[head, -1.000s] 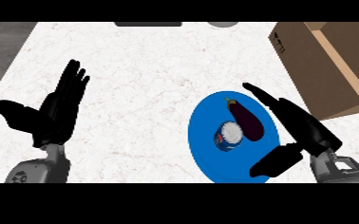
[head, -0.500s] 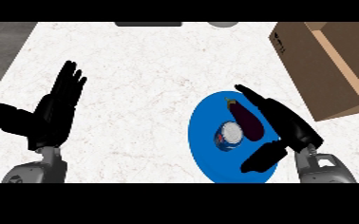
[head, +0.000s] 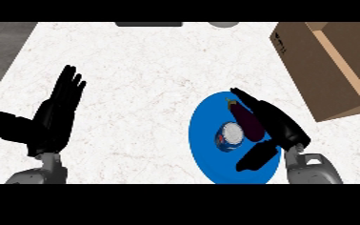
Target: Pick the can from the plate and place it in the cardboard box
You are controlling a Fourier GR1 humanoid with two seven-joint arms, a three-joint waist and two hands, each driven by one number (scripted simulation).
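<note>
A blue plate (head: 207, 159) lies on the counter at the lower right. On it a small can (head: 230, 136) lies with its silver end up, and a dark purple eggplant (head: 245, 119) rests right beside it. My right hand (head: 277, 126) hovers over the plate's right side, open, with fingers stretched along the eggplant and the thumb (head: 255, 157) just below the can. The cardboard box (head: 320, 66) stands open at the right edge. My left hand (head: 56, 112) rests open at the left, fingers up.
White marbled counter top (head: 155, 76) spreads between the hands. A dark strip (head: 149, 24) and a grey round object (head: 224, 24) sit at the far edge. The counter's left edge borders a grey floor (head: 13, 38).
My right hand has slid left over the plate, closer to the can and eggplant, with the thumb now under the can. The left hand has barely moved.
</note>
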